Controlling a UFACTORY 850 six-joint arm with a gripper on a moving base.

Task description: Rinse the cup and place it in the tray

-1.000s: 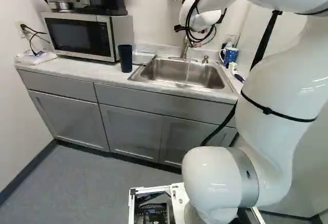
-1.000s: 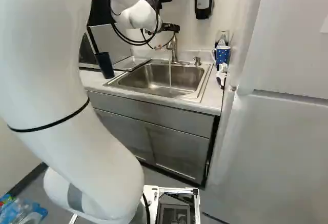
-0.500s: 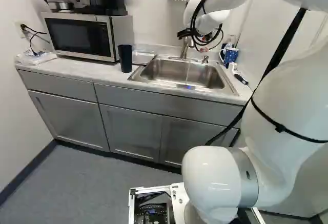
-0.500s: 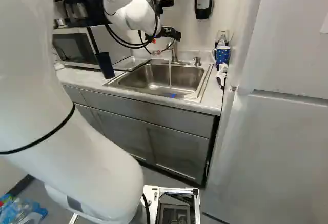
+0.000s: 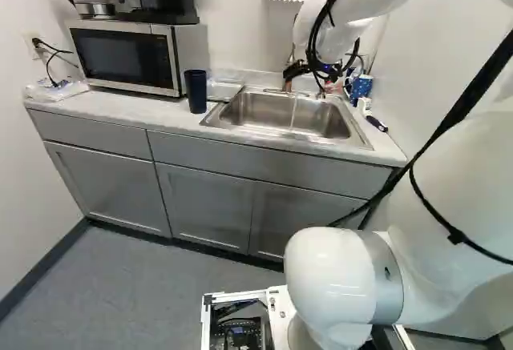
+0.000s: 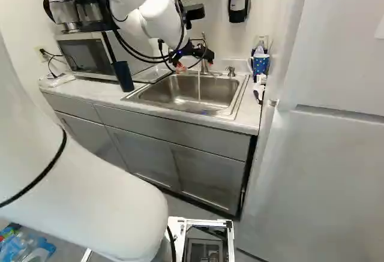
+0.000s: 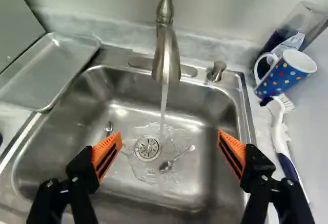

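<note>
Over the back part of the sink, my gripper [image 6: 193,63] hangs in the right base view. In the wrist view the gripper [image 7: 170,143] is wide open, nothing between its pads, with the sink basin [image 7: 205,131] beneath. Water [image 7: 163,103] runs from the faucet [image 7: 166,55] towards the drain. The dark blue cup [image 5: 195,91] stands upright on the counter between microwave and sink, well away from the gripper. Beside the sink, on the cup's side, lies the metal tray [image 7: 46,73]. A blue dotted mug [image 7: 284,75] is at the sink's other back corner.
Small spoons [image 7: 166,166] lie in the basin. A soap pump [image 7: 217,71] stands behind the sink rim. Past the far side are a white brush [image 7: 279,131], a clear bottle [image 6: 260,44] and a wall. The microwave [image 5: 124,55] stands farther along the counter.
My arm has reached forward and down, bringing the gripper lower over the sink's back part. The base, cup and tray have stayed put; the gripper remains open.
</note>
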